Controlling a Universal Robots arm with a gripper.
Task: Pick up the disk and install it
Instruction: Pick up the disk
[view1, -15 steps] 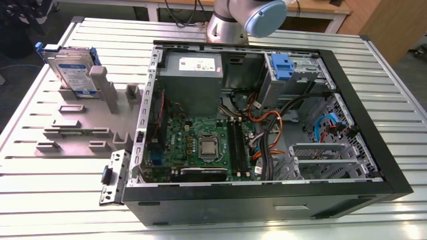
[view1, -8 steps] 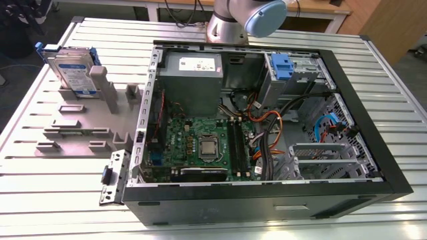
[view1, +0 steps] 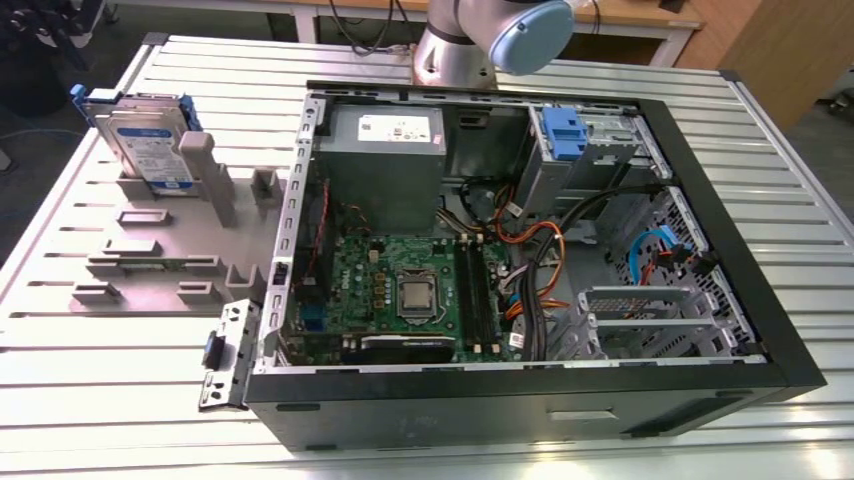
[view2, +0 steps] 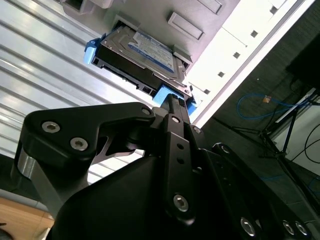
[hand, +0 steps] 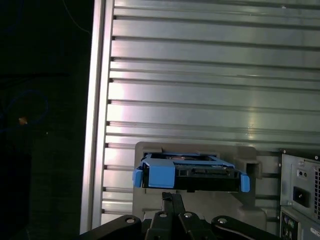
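Over on the exterior view's left, the disk (view1: 144, 140) is standing on edge in a grey holder (view1: 214, 185) on the slatted metal table (view1: 134, 400), well apart from the open computer case (view1: 534, 385) in the middle. That camera gives you the white and blue label side. It also looks right down into the case: green motherboard (view1: 400, 285), grey power supply box (view1: 387, 140) with a white sticker, and a blue latch (view1: 563, 130) on the metal cage in the far corner. The robot arm (view1: 494, 35) pokes in behind the case.

The wrist cams fill in the rest. In the first wrist view the disk (hand: 192, 171) is seen edge-on, with a blue rail at each end, slotted into the holder (hand: 200, 207), and the case's rear panel (hand: 300, 190) sits nearby. The gripper (hand: 171, 197) has its fingers pressed together, pinching nothing, with the tips lined up just short of the disk.

In the second wrist view the gripper (view2: 171, 102) looks just as closed. Its tip overlaps the disk's blue rail in the picture, but I can't tell from that angle how near it really is. This view catches the disk (view2: 137, 52) from a slant, label plus one long dark edge, and past the table's edge a blue cable (view2: 265, 100) lies on the dark floor.
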